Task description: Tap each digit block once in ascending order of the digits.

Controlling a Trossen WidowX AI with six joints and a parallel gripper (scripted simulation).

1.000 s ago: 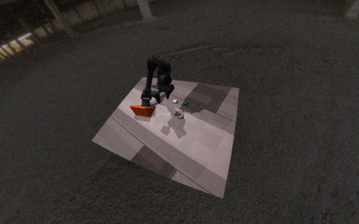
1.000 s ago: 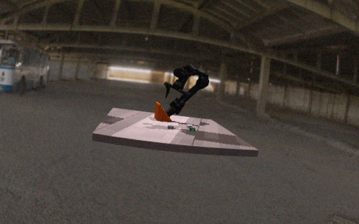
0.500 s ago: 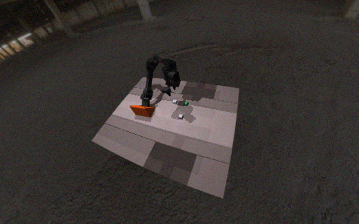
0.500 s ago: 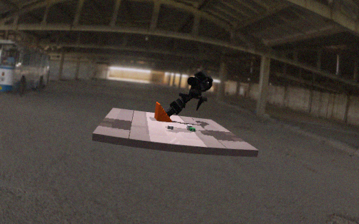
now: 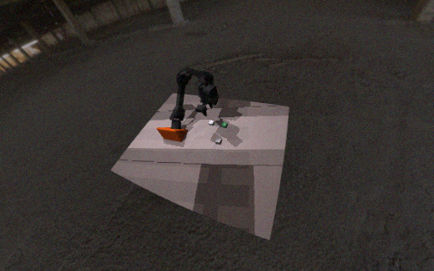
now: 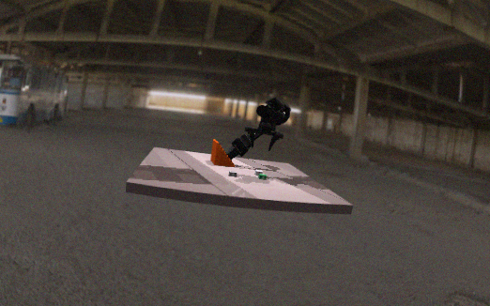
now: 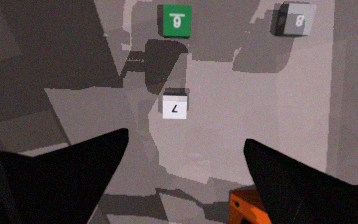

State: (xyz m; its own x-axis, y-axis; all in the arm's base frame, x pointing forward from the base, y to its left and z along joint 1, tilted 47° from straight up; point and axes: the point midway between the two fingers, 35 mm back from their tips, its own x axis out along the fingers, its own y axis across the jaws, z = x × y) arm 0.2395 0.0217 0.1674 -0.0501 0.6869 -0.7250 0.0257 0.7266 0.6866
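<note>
Green block [image 5: 224, 125] [image 6: 263, 176] [image 7: 177, 21]: I see its digit only in the wrist view, upper middle.
Gripper [image 5: 208, 110] [image 6: 260, 140] [image 7: 186, 139]: wide open, holding nothing.

We are inside a large, dim industrial hall, like a disused depot. We see concrete pillars [image 6: 359, 114], heavy roof beams [image 6: 237, 49], a rough bare floor [image 6: 82, 225] and a parked blue-and-white bus [image 6: 2, 91].

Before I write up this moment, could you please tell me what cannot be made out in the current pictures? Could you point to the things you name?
- Digits on the white block [image 5: 211, 122] [image 7: 174, 107], green block [image 5: 224, 125] [image 6: 262, 176] [image 7: 176, 21] and gray block [image 5: 218, 141] [image 6: 233, 174] [image 7: 300, 20]: too small, top and exterior.
- Orange bracket [image 7: 245, 202]: cut off by the lower edge, wrist.
</note>
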